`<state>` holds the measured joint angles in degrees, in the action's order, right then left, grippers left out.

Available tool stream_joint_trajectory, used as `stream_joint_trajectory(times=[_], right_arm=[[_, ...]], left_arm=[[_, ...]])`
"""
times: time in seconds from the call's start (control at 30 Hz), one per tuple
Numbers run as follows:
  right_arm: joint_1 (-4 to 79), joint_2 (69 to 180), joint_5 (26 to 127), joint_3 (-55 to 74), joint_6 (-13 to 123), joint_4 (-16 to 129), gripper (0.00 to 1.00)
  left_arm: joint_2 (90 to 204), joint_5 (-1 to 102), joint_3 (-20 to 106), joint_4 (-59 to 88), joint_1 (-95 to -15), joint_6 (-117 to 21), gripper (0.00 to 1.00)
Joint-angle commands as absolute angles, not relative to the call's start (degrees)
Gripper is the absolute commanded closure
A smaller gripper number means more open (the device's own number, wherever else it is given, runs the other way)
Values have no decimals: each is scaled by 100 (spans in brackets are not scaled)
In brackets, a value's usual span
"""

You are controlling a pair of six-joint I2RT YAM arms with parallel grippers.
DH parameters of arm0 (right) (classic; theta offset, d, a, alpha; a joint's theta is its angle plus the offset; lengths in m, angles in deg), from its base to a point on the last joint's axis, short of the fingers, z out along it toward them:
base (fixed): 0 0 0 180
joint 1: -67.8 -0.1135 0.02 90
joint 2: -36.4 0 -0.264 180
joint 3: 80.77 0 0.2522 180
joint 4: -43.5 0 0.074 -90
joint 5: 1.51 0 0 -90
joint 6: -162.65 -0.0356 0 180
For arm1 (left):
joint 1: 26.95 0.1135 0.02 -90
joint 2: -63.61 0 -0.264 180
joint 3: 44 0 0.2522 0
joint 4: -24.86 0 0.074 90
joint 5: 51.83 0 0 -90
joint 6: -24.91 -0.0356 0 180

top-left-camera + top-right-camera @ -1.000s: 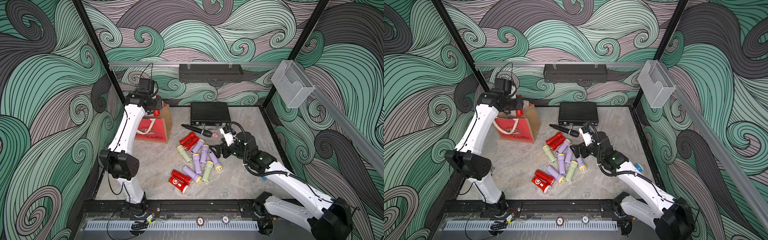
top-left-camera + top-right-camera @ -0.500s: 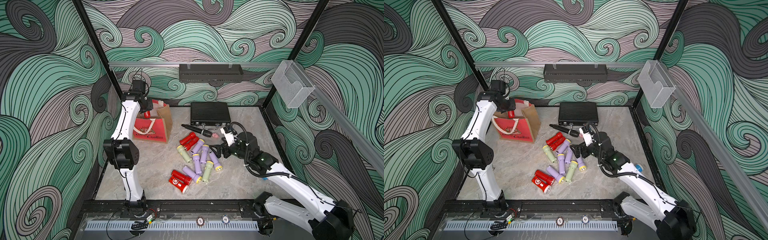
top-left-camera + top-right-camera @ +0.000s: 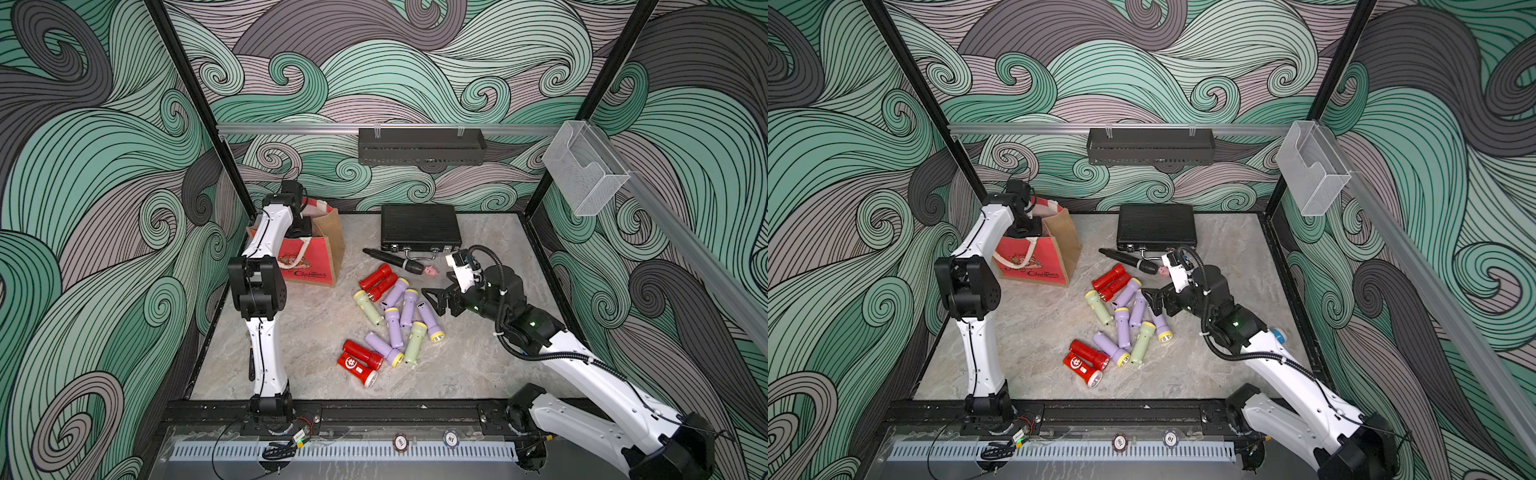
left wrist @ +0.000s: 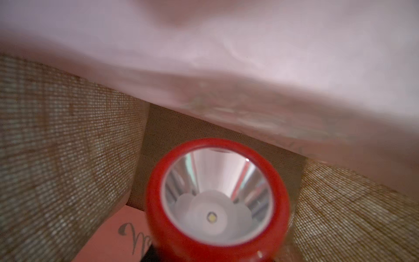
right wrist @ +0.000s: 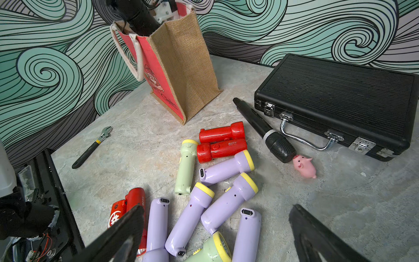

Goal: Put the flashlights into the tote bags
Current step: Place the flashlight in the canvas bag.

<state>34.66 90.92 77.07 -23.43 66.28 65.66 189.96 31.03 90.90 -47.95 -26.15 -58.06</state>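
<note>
Toward the upper left of the floor in both top views, the tote bag (image 3: 318,266) stood upright, its red printed front facing the camera. Your left gripper (image 3: 300,230) was down inside the open mouth, and the bag wall hid its fingertips from above. The left wrist view showed a red flashlight (image 4: 217,199) head-on and close to the lens, with woven brown sides and pale lining around it. I recorded that gripper as pinched on this flashlight, inside the bag. Whether it touched the bottom could not be told.

At mid-frame the loose flashlights (image 3: 395,320) lay in a scattered pile on the tabletop (image 3: 316,332). They were red, lilac and pale green, and several were touching or crossing. Your right gripper (image 3: 439,287) hung at the right edge of the pile, fingers spread wide and holding nothing.

Above the pile in the frame lay a black microphone-like stick (image 3: 392,262), with a pink pig figure (image 3: 431,271) just beside its head. A closed black case (image 3: 419,226) lay behind them, near the back wall. The right wrist view also showed a wrench (image 5: 93,147) flat on the table, well apart from the pile.
</note>
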Motion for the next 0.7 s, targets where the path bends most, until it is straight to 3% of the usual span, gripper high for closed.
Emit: stream_joint_trajectory(times=[0.0, 0.67], right_arm=[[3477, 9011, 7809, -2376, 6726, 6415, 1], [3497, 8857, 7801, -2360, 6834, 6429, 1]], left_arm=[[19158, 2985, 9465, -4956, -2523, -5986, 100], [20050, 3395, 9512, -5252, -2422, -5752, 98]])
